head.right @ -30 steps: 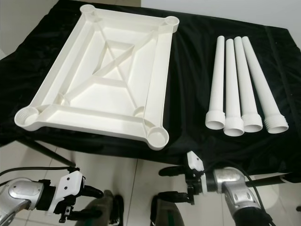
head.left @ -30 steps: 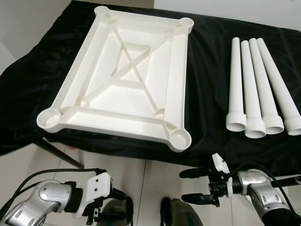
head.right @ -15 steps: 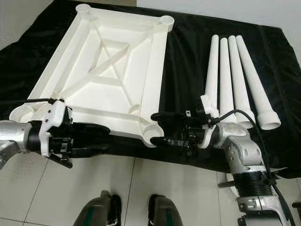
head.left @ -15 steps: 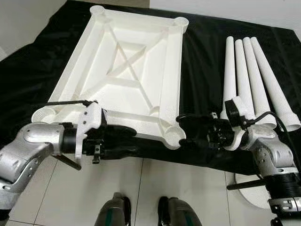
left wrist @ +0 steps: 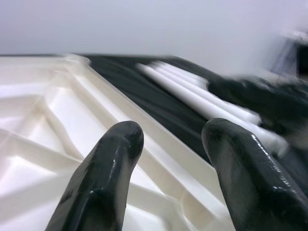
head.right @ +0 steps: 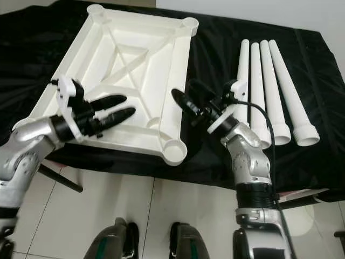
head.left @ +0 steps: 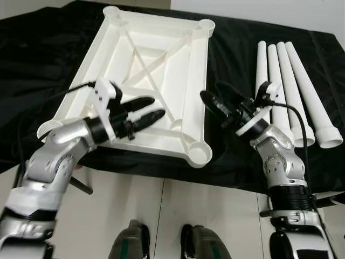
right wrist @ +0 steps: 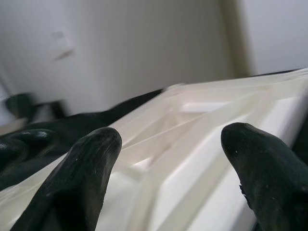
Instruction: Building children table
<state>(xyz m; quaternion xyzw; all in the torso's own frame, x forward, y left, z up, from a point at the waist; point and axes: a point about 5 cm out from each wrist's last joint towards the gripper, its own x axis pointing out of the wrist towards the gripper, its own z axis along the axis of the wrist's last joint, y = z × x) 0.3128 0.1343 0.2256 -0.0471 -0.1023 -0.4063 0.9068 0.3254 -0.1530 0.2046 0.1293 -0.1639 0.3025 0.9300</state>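
Observation:
The white table top (head.left: 200, 65) lies upside down on a black cloth, ribs up, with a round socket at each corner; the near right socket (head.left: 198, 154) is by the front edge. Several white legs (head.left: 280, 81) lie side by side to its right. My left gripper (head.left: 156, 108) hovers open over the near left part of the table top. My right gripper (head.left: 210, 90) is open just off the table top's right rim, pointing at it, between the rim and the legs. Both hold nothing. The left wrist view looks between open fingers (left wrist: 110, 159) along the table top (left wrist: 53, 120).
The black cloth (head.left: 237, 48) covers a low table whose front edge runs below the table top. Light tiled floor (head.left: 161, 205) lies in front, with my feet (head.left: 135, 243) on it. A white wall stands behind the table.
Both arms have risen from below the table's front edge to above the cloth. The left gripper now hangs over the table top; the right has lifted beside its right rim.

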